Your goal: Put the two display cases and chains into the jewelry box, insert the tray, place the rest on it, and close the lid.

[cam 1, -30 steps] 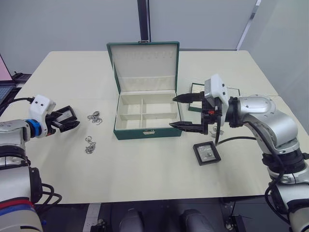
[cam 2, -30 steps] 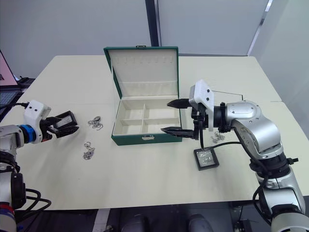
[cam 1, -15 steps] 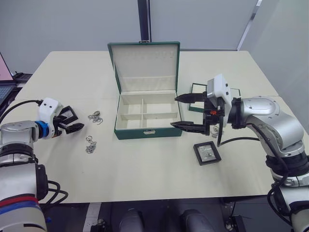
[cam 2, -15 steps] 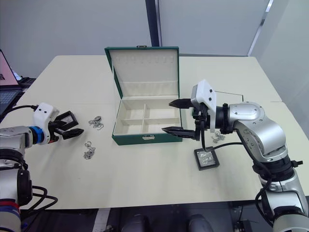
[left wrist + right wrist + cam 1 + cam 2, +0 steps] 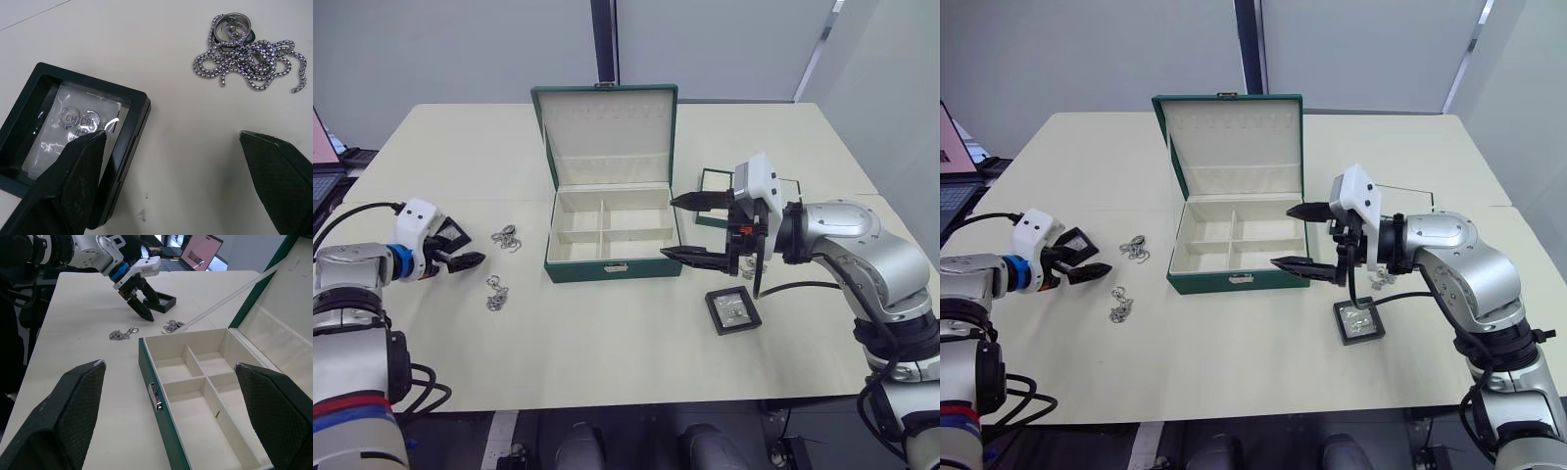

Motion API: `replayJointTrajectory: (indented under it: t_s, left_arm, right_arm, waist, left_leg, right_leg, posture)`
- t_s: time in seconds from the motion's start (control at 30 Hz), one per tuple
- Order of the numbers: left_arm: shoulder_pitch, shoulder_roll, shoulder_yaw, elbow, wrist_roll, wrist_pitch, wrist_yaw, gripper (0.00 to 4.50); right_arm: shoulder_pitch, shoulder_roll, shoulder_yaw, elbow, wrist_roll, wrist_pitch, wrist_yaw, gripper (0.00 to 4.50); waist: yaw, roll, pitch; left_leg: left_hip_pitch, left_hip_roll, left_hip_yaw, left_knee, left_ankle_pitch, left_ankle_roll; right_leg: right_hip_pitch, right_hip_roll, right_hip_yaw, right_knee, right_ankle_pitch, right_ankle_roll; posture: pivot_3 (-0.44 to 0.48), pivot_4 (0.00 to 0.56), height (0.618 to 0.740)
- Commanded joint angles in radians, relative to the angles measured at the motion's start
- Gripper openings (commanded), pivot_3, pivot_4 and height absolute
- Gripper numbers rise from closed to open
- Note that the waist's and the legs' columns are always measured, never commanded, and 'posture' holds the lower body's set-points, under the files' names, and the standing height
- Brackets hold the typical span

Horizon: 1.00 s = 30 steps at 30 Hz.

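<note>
I see the box (image 5: 607, 230) standing open near the middle of the table (image 5: 607, 333), its lid (image 5: 605, 132) upright behind it. It is dark green outside and cream inside, split into 4 bare compartments, with a small metal latch on the front wall.

My left gripper (image 5: 171, 171) hangs low over the table well to the left of the box, jaws apart and holding nothing. 1 case (image 5: 68, 142) lies flat under its left finger: a square black frame with a clear window over a pale insert carrying 2 silver rings. Just beyond it, a silver chain (image 5: 254, 58) lies tangled with a ring. A 2nd chain (image 5: 496, 293) sits nearer the front edge, between the gripper and the box.

My right gripper (image 5: 690, 228) hovers just off the box's right wall, fingers spread wide and empty. The other case (image 5: 732, 309) lies flat on the table below it. The tray (image 5: 710, 181) is partly hidden behind this arm, and a few small silver pieces (image 5: 1381, 278) lie beside the wrist.
</note>
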Motion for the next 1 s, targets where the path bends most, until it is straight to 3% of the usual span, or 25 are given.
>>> replayJointTrajectory:
  t_s: [0.03,0.1,0.37,0.47,0.57,0.93,1.0]
  left_arm:
    - [0.006,0.025,0.013,0.004,-0.002,-0.004,-0.004,3.59]
    - [0.008,0.024,0.009,0.003,0.002,-0.006,-0.006,3.04]
    - [0.004,0.013,0.012,-0.001,-0.004,-0.008,-0.003,3.04]
    - [0.006,0.012,0.016,0.002,-0.006,-0.014,0.007,2.51]
    - [0.005,0.010,0.018,0.000,-0.007,-0.012,0.008,1.63]
    - [0.005,0.018,0.028,0.001,-0.011,-0.017,0.017,1.63]
    - [0.006,0.018,0.030,0.001,-0.012,-0.020,0.021,1.27]
  right_arm:
    - [-0.015,-0.002,-0.026,-0.034,0.015,-0.025,0.003,4.50]
    - [-0.019,0.001,-0.027,-0.036,0.026,-0.024,0.011,4.50]
    - [-0.017,-0.005,-0.026,-0.055,0.053,-0.016,0.021,4.50]
    - [-0.016,-0.009,-0.025,-0.054,0.050,-0.019,0.019,4.50]
    - [-0.016,-0.010,-0.024,-0.051,0.048,-0.022,0.017,4.50]
    - [-0.023,-0.005,-0.017,-0.037,0.043,-0.031,0.020,4.50]
    - [-0.024,-0.004,-0.016,-0.034,0.042,-0.034,0.022,4.50]
  waist:
    - [0.000,0.000,0.000]
    - [0.001,0.000,0.000]
    - [0.001,0.000,0.000]
    - [0.001,0.000,0.000]
    - [0.001,0.000,0.000]
    - [0.001,0.000,0.000]
    - [0.001,0.000,0.000]
  left_leg:
    - [0.000,0.000,0.000,0.000,0.000,0.000]
    - [0.000,0.000,0.000,0.000,0.000,0.000]
    - [0.000,0.000,0.000,0.000,0.000,0.000]
    - [0.000,0.000,0.000,0.000,0.000,0.000]
    - [0.000,0.000,0.000,0.000,0.000,0.000]
    - [0.000,0.000,0.000,0.000,0.000,0.000]
    - [0.000,0.000,0.000,0.000,0.000,0.000]
  right_leg:
    - [0.000,0.000,0.000,0.000,0.000,0.000]
    - [0.000,0.000,0.000,0.000,0.000,0.000]
    - [0.000,0.000,0.000,0.000,0.000,0.000]
    - [0.000,0.000,0.000,0.000,0.000,0.000]
    - [0.000,0.000,0.000,0.000,0.000,0.000]
    - [0.000,0.000,0.000,0.000,0.000,0.000]
    - [0.000,0.000,0.000,0.000,0.000,0.000]
  posture:
    - [0.000,0.150,0.740]
    - [0.000,0.150,0.740]
    - [0.000,0.150,0.740]
    - [0.000,0.150,0.740]
    - [0.000,0.150,0.740]
    - [0.000,0.150,0.740]
    - [0.000,0.150,0.740]
